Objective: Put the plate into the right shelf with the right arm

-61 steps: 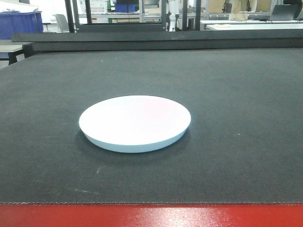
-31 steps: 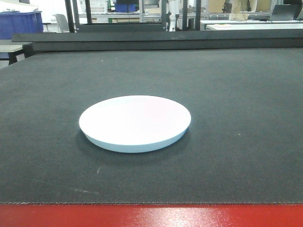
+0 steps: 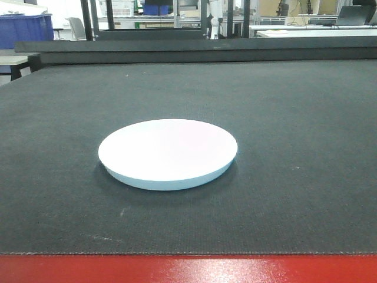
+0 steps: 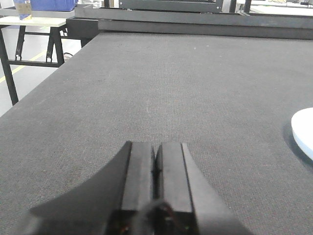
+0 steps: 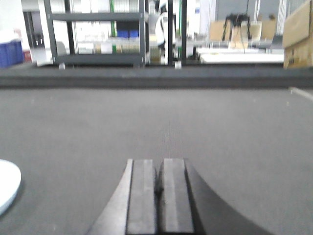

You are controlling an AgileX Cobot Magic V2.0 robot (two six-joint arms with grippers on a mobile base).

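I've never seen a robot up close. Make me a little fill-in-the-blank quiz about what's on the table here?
The round plate is plain ____. It lies on a dark mat with a ____ strip along the near edge. The fingers of the right gripper are pressed ____. In the left wrist view, the plate shows at the ____ edge.
Missing words: white; red; together; right.

From the front camera we look low and close across the dark grey woven mat [image 3: 294, 194] toward the far room, with the round white glossy plate [image 3: 168, 153] centred. Our wrist views sit just behind the black left gripper [image 4: 156, 149] and black right gripper [image 5: 160, 166], facing forward over the same mat. The plate's rim clips the left view's right edge and the right view's lower left.
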